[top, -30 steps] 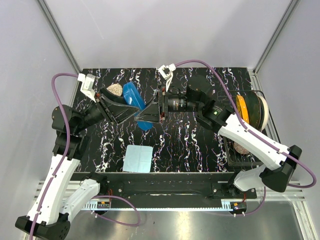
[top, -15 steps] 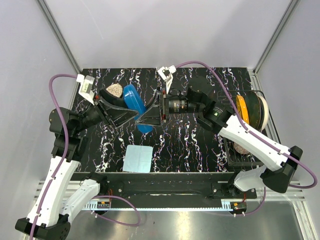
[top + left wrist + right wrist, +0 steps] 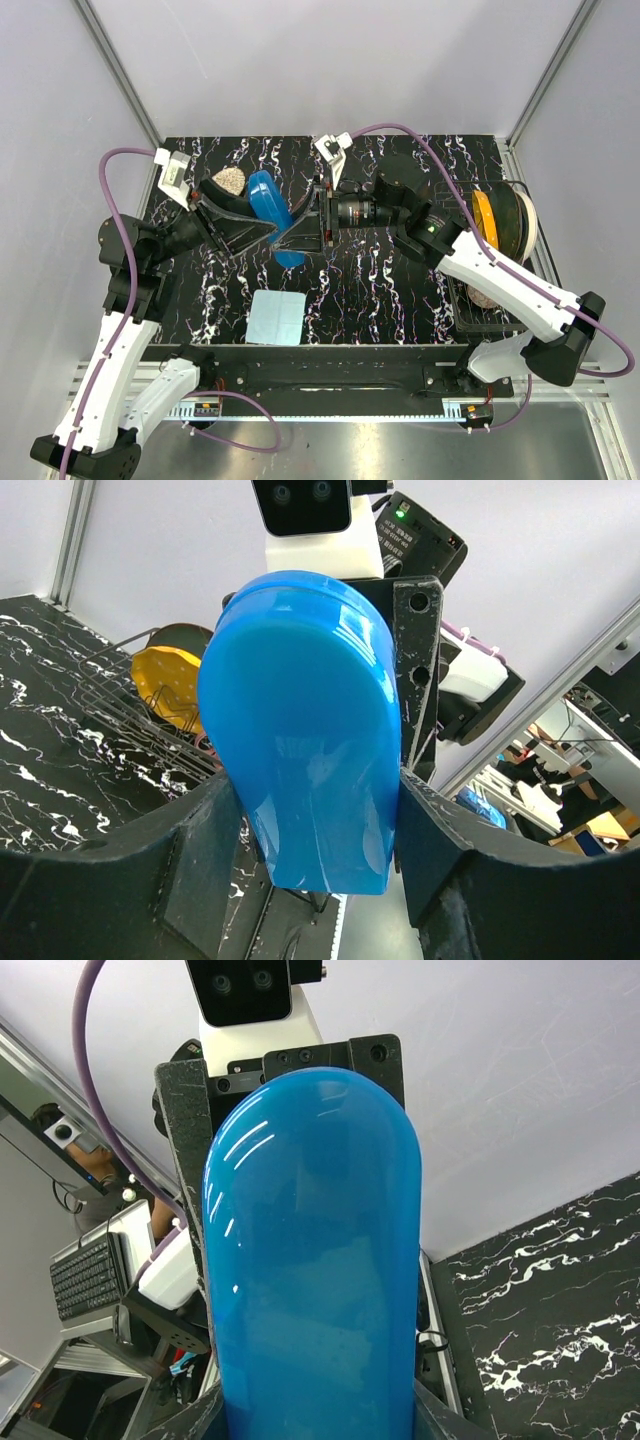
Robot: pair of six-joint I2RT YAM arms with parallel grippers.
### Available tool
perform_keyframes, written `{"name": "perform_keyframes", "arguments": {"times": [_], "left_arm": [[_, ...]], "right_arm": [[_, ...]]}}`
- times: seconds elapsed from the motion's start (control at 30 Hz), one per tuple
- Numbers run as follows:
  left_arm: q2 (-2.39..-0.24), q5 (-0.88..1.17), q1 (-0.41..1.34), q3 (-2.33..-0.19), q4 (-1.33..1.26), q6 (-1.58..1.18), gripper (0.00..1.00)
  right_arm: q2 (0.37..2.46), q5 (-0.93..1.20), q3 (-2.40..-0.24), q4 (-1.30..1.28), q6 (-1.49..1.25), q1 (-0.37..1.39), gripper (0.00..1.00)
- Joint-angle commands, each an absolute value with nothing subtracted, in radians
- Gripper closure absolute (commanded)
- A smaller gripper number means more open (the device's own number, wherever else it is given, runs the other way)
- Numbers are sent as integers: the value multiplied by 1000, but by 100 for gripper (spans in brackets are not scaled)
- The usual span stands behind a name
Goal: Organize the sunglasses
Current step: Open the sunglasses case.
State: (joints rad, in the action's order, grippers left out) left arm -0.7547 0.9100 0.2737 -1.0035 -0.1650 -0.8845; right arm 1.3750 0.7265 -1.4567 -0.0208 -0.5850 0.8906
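Note:
The sunglasses are not in view in any frame. A glossy blue hard case (image 3: 270, 212) is held above the table's back middle, closed as far as I can tell. My left gripper (image 3: 258, 232) is shut on one end of it from the left. My right gripper (image 3: 302, 228) is shut on the other end from the right. In the left wrist view the case (image 3: 300, 730) fills the gap between my fingers (image 3: 150, 870). In the right wrist view the case (image 3: 315, 1260) stands lengthwise between my fingers (image 3: 185, 1428), with the left gripper's mount behind it.
A light blue square cloth (image 3: 276, 316) lies flat near the front middle. A wire basket (image 3: 462, 300) with a brownish item stands at the right, an orange-yellow dish upright in it with other dishes. A speckled beige object (image 3: 229, 180) lies at the back left.
The left arm drew back to the left a little and the case shifted slightly with both grippers. In the last half second almost nothing moved.

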Motion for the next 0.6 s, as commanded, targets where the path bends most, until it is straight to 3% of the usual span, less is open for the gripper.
{"name": "perform_keyframes", "arguments": {"times": [0.0, 0.3, 0.53, 0.57], "left_arm": [[-747, 979, 278, -1032, -181, -815, 100], [-756, 994, 279, -1014, -111, -709, 100], [-801, 888, 279, -1051, 61, -667, 100], [-808, 884, 278, -1055, 92, -661, 92]], "right_arm": [[1339, 707, -1448, -11, -584, 890, 100], [1302, 768, -1442, 52, -621, 890, 100], [1296, 622, -1434, -81, -506, 888, 100], [1298, 603, -1436, -106, -497, 890, 100]]}}
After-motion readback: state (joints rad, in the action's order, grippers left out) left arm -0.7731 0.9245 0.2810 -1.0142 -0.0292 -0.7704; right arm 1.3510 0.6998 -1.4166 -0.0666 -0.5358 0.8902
